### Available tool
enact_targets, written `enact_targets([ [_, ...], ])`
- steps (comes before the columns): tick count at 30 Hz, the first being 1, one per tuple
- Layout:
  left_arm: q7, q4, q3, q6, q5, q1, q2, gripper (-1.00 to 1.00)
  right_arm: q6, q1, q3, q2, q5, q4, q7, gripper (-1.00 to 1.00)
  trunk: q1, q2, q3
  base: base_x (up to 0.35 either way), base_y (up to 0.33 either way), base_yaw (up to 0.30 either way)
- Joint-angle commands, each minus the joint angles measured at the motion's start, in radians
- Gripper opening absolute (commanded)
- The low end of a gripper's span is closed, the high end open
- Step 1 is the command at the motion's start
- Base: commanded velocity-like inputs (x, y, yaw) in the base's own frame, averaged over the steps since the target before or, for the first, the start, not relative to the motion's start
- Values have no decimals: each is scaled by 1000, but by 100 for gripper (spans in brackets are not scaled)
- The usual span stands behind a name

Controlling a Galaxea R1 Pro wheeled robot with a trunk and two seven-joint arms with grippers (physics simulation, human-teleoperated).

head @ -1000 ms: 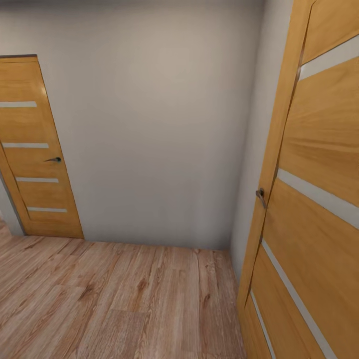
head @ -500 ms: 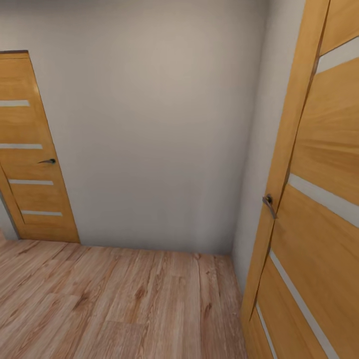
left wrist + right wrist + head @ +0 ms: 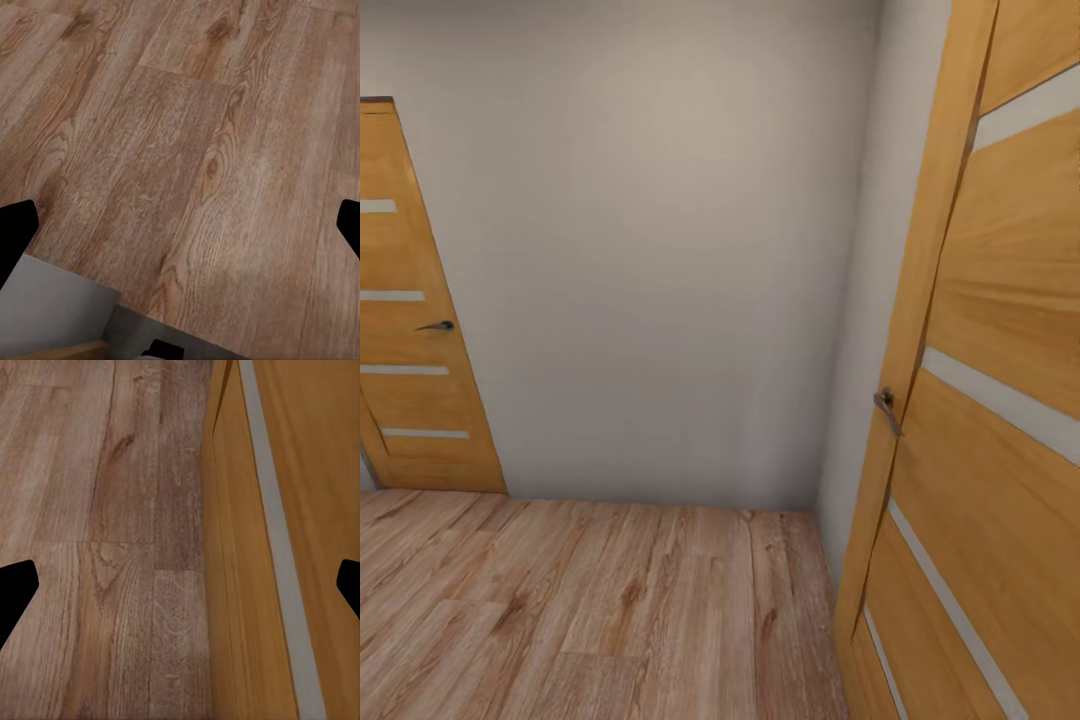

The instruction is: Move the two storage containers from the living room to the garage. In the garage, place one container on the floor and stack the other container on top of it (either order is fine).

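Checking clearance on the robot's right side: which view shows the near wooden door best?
The head view: the near wooden door shows its lever handle, pale inlay strips and edge beside the grey wall. The right wrist view catches its lower part meeting the wood-plank floor. The left wrist view shows floor planks.

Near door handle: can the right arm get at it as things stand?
Probably, though not surely. The handle sits on the edge of the near door at the head view's right, with nothing between. The right claw is open, empty and pointed down along that door's lower panel, so the arm must lift.
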Motion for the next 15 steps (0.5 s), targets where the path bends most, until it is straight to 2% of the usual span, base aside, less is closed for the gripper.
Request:
enact_targets([
  [1, -4, 2, 1, -5, 7, -1, 0, 100, -1, 1, 2, 0, -8, -2, 2, 100, 0, -1, -1, 0, 0, -5],
  [15, -3, 2, 1, -3, 8, -1, -1, 100, -1, 1, 2, 0, -8, -2, 2, 100, 0, -1, -1, 0, 0, -1],
])
